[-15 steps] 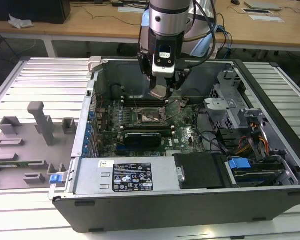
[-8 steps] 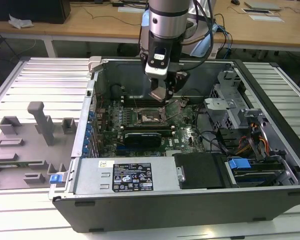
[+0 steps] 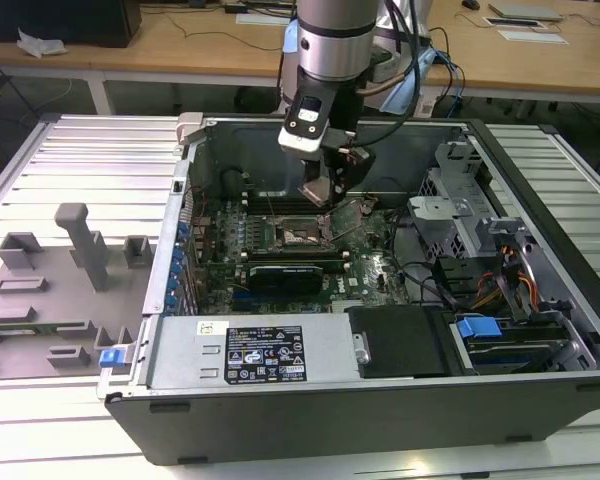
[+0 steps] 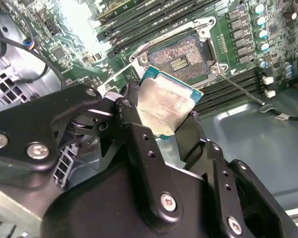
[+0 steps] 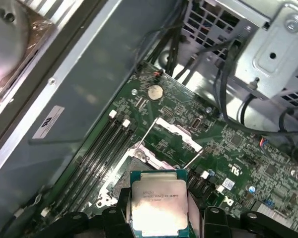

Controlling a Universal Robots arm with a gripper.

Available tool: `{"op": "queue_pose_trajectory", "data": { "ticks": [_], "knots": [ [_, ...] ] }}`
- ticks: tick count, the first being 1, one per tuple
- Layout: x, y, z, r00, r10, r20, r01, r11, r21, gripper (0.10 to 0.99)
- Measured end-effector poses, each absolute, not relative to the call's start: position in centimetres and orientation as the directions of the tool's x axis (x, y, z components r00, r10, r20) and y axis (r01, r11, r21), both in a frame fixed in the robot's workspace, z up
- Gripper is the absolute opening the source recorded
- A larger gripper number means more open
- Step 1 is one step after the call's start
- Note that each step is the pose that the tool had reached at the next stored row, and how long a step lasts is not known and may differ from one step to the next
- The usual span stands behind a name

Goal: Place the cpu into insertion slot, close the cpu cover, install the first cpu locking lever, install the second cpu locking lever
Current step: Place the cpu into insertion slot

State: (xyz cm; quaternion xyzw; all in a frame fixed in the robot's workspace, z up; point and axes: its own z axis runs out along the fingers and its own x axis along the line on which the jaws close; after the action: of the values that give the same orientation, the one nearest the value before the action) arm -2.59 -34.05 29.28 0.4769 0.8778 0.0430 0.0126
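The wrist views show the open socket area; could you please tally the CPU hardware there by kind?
cpu: 1
slot: 1
cover: 1
levers: 2
Total: 5

Ribbed table (image 3: pixel 90 150) bears computer case (image 3: pixel 380 420) — plus grey fixture (image 3: pixel 60 300).

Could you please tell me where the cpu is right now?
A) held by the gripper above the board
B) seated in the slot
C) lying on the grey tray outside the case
A: the gripper grips the cpu, and the slot shows bare contacts.
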Motion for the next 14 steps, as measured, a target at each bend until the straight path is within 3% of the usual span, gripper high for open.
{"op": "queue_pose_trajectory", "data": {
  "ticks": [14],
  "knots": [
    [-2.59,-34.05,28.29,-0.301,0.953,0.019,0.95,0.298,0.088,0.541]
  ]
}}
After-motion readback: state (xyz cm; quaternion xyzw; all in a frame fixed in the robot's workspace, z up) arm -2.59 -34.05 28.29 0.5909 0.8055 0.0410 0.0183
